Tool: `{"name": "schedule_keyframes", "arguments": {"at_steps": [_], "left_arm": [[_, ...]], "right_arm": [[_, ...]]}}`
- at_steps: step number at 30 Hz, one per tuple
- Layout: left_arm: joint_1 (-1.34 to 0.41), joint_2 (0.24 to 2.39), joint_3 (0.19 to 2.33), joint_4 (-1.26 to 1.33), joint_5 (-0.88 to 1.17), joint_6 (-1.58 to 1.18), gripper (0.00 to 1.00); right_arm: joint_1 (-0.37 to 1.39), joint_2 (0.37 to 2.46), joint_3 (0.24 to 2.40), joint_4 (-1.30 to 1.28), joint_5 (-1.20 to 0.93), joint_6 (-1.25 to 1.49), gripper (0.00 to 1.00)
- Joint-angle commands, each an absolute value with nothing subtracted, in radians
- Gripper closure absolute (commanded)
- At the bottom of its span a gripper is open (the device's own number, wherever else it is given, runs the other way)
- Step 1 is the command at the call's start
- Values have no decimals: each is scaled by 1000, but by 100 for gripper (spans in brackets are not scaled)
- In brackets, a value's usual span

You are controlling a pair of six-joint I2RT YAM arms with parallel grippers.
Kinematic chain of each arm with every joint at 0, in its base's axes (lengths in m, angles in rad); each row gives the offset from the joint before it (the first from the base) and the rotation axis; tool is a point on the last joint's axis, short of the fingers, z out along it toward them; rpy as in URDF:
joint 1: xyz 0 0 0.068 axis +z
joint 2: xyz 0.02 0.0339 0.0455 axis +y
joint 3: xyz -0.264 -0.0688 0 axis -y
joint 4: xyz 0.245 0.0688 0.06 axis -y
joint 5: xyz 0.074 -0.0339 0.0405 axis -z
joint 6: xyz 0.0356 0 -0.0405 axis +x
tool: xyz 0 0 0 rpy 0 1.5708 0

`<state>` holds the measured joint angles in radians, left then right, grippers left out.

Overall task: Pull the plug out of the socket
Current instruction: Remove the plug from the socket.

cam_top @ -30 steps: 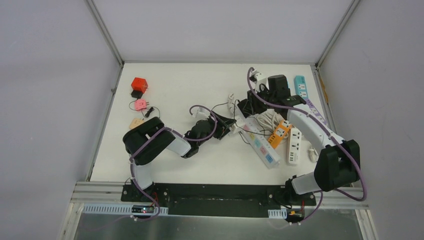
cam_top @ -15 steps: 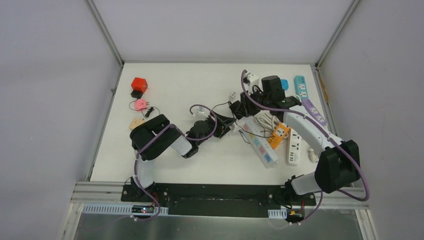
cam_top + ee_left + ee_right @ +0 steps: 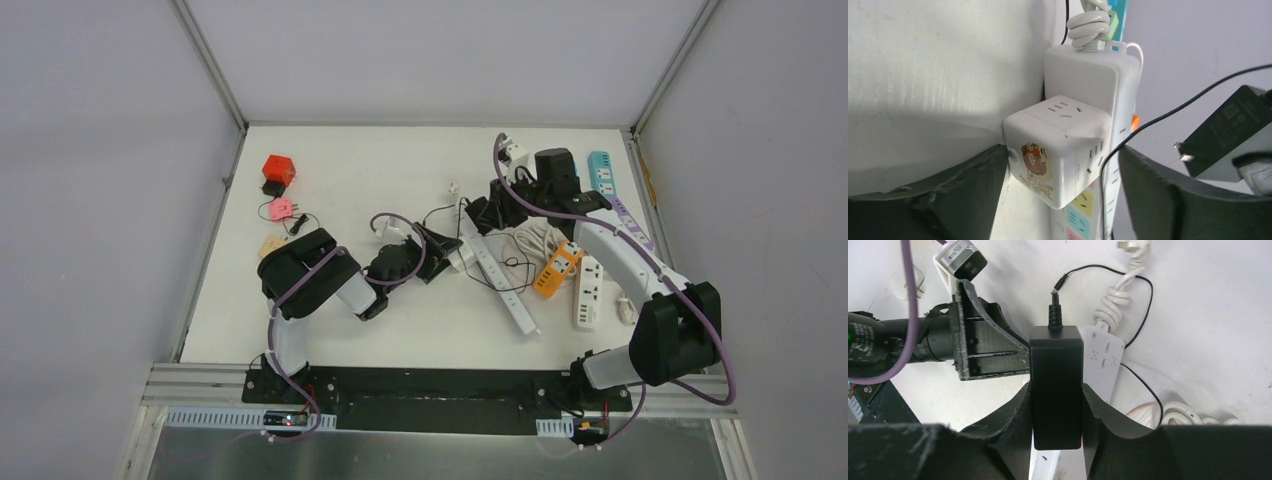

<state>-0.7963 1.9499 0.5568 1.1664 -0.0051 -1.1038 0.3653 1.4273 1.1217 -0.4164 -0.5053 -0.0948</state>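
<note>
The white cube socket (image 3: 1058, 150), with a cartoon sticker, sits on a long white power strip (image 3: 1093, 80) between my left gripper's (image 3: 1063, 165) open fingers. The left finger touches it and the right finger (image 3: 1158, 195) stands apart. The black plug (image 3: 1056, 385), a boxy adapter with a thin black cord, is clamped between my right gripper's (image 3: 1057, 407) fingers. Its bare prongs show in the left wrist view (image 3: 1184, 152), clear of the cube. From above, the left gripper (image 3: 440, 250) lies at the strip's (image 3: 497, 280) far end and the right gripper (image 3: 490, 213) hangs just behind it.
Right of the strip lie coiled white cables (image 3: 535, 238), an orange strip (image 3: 555, 268), a white strip (image 3: 588, 290) and a teal one (image 3: 601, 172). A red cube (image 3: 278, 168) and a pink adapter (image 3: 281, 208) sit at the far left.
My left gripper's jaws have opened wider around the cube socket. The long strip has swung and rolled onto its side. The right gripper still holds the black plug, moved slightly.
</note>
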Motion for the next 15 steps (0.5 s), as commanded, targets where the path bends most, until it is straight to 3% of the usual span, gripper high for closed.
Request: {"name": "schedule_keyframes", "arguments": {"at_steps": [1, 3, 15], "left_arm": [[-785, 1936, 502, 1183, 37, -1028, 6], [-780, 1934, 483, 1215, 49, -1017, 1], [-770, 1702, 373, 1115, 60, -757, 1]], "right_arm": [[341, 1385, 1148, -357, -557, -85, 100], [338, 1385, 1149, -356, -565, -85, 100], [273, 1350, 1122, -316, -719, -68, 100]]}}
